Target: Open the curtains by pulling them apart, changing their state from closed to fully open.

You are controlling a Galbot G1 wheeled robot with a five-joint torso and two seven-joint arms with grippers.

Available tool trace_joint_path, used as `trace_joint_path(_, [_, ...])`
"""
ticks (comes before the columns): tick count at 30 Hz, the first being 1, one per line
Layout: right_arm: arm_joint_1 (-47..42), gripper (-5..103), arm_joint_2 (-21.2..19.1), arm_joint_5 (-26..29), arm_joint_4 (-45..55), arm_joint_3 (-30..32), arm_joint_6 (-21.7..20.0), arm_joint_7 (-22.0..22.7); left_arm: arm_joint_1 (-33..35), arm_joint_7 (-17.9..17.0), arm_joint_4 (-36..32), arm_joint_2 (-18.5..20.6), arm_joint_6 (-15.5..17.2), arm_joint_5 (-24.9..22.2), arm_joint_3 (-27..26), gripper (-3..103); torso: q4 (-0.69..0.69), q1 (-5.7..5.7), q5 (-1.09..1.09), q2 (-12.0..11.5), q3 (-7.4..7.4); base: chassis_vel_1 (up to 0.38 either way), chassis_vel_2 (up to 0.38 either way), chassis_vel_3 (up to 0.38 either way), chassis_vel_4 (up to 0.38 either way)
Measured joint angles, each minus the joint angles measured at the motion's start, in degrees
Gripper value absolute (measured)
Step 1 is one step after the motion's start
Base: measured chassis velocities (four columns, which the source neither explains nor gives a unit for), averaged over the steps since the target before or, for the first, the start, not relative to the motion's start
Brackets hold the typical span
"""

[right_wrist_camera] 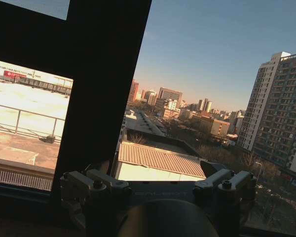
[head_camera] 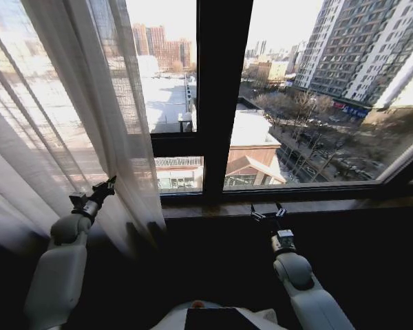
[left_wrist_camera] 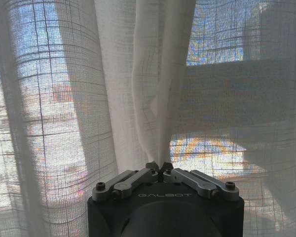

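The sheer white curtains [head_camera: 69,117] hang bunched over the left part of the window, their inner edge falling to about the sill. My left gripper [head_camera: 109,184] is pushed into the folds low down. In the left wrist view its fingertips meet, and the left gripper [left_wrist_camera: 159,166] is shut on a narrow pleat of the curtain [left_wrist_camera: 158,98] that rises straight up from the pinch. My right gripper [head_camera: 268,210] hovers just in front of the window sill to the right of the centre bar. In the right wrist view the right gripper [right_wrist_camera: 153,185] is open, its fingers [right_wrist_camera: 226,181] spread wide around nothing.
A dark vertical window frame bar [head_camera: 224,89] splits the glass, with a dark sill [head_camera: 316,204] below it. City buildings show through the uncovered panes. A pale slanted strip [head_camera: 407,157] crosses the far right edge. The wall under the sill is in deep shadow.
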Motion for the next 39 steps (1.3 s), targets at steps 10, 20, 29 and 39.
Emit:
trace_joint_path(10, [-0.3,100,0.0,0.0,0.1,0.0,0.7,0.0,2.0,-3.2,-3.3,-1.2,0.2,-0.5,-0.2,0,0.0,-0.01,0.01,0.0,0.0,0.312,0.31,-0.331,-0.309])
trace_joint_path(20, [-0.2,100,-0.1,0.2,0.2,-0.3,0.9,-0.1,4.9,-9.1,-9.3,-5.1,1.0,-1.1,0.1,0,0.02,0.0,0.0,0.0,0.0,0.36,0.364,-0.359,-0.359])
trace_joint_path(29, [0.0,100,0.0,0.2,0.4,-1.2,1.0,-0.3,7.8,-12.0,-14.0,-8.3,1.4,-1.6,0.2,0,0.01,0.0,-0.01,0.0,-0.01,0.301,0.294,-0.324,-0.308])
trace_joint_path(39, [-0.1,100,0.9,0.2,0.3,-2.1,1.2,-0.5,9.8,-11.7,-15.0,-8.2,1.5,-1.7,-0.4,0,0.0,0.0,0.03,0.0,0.0,0.099,0.081,-0.079,-0.082])
